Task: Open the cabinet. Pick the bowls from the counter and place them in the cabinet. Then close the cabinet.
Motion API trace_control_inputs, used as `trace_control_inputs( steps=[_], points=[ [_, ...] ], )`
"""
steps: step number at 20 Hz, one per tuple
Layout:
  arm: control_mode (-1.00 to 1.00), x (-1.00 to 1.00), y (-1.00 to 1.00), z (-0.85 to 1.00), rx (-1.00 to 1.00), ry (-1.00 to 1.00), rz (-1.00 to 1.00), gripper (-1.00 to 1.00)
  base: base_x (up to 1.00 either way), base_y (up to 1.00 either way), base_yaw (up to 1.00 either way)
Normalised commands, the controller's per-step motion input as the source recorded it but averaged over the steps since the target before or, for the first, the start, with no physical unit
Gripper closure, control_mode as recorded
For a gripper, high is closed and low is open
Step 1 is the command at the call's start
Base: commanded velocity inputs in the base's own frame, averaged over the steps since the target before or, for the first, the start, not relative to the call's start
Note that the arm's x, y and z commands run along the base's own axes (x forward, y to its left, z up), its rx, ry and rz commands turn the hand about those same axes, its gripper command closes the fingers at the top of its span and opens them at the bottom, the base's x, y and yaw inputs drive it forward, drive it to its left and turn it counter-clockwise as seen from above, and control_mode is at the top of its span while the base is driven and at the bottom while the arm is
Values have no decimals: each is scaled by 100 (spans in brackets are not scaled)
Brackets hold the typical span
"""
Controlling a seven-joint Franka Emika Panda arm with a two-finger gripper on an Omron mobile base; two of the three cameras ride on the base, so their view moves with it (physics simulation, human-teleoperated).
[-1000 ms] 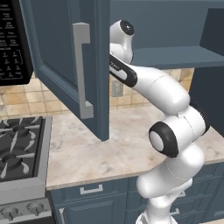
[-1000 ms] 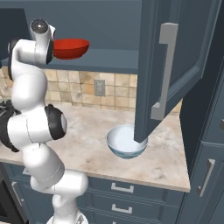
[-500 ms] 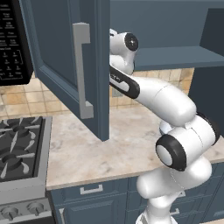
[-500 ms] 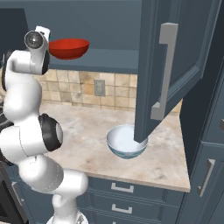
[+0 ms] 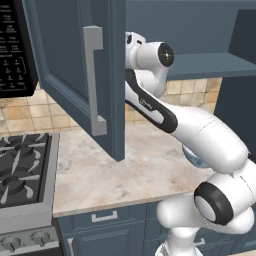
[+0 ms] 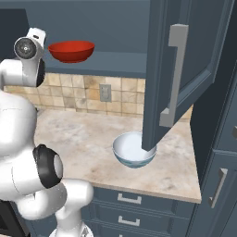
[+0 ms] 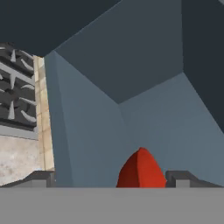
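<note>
The arm has drawn back from the cabinet (image 6: 194, 69); its doors stand open and the red bowl (image 6: 71, 50) sits on the shelf. The gripper (image 7: 109, 177) looks open around nothing. The white bowl (image 6: 134, 150) still waits on the counter (image 6: 83, 134)

The dark blue-grey cabinet (image 6: 120, 28) stands with both doors swung open. The glossy red bowl (image 6: 71, 50) sits upright on its inner shelf (image 6: 118, 59), toward the left. The white, blue-patterned bowl (image 6: 133, 151) rests upright on the beige marbled table (image 6: 78, 139), below the right door's lower corner.
</note>
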Motion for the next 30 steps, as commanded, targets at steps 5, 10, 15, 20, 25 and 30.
trace_control_inputs(
  steps=[5, 10, 15, 20, 25, 30],
  points=[
    [-100, -88, -43, 8, 4, 4, -5, -100, 0, 0, 0],
    [-100, -79, -56, 0, 3, 1, -9, -100, 0, 0, 0],
    [-100, -65, -57, 0, 5, 4, -11, -100, 0, 0, 0],
    [-100, -40, -50, -2, 5, 12, -12, -100, 0, 0, 0],
    [-100, -16, -41, -11, 3, 16, -14, -100, 0, 0, 0],
    [-100, -3, -35, -24, 2, 13, -12, -100, 0, 0, 0]
  ],
)
